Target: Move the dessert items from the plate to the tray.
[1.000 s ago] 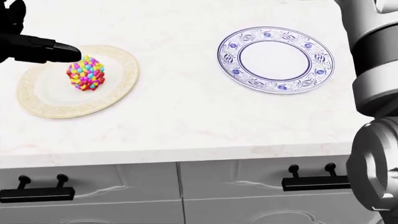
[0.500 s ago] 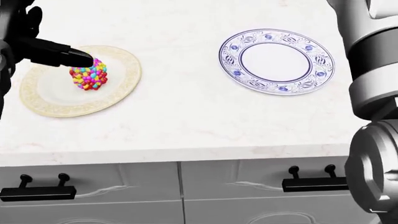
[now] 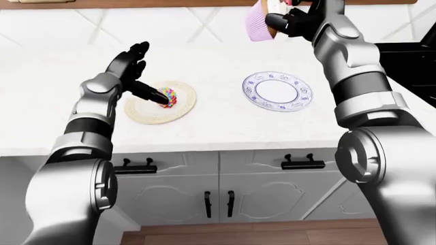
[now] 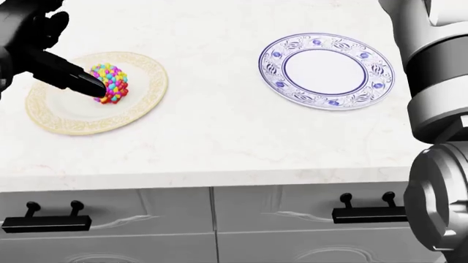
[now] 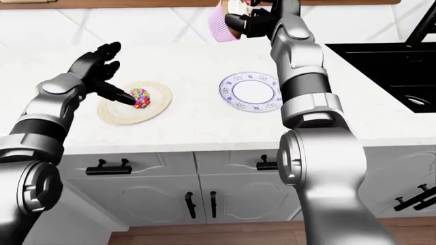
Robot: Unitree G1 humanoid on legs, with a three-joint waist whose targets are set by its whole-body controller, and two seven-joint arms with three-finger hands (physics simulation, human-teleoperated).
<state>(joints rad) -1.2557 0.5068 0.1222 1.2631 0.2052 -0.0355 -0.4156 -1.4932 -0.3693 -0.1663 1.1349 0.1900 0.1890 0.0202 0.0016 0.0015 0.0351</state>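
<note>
Sprinkle-covered dessert point(image 4: 110, 83) sits on the cream plate point(image 4: 142, 107), below the left hand point(image 4: 55, 60) at its 4 o'clock, fingers spread. Right hand point(image 3: 290, 21) is clamped on a pink cupcake point(image 3: 259, 23), aloft.

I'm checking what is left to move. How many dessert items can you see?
2: a sprinkle-covered treat on the cream gold-rimmed plate by the left hand, and a pink cupcake held up in the right hand.
</note>
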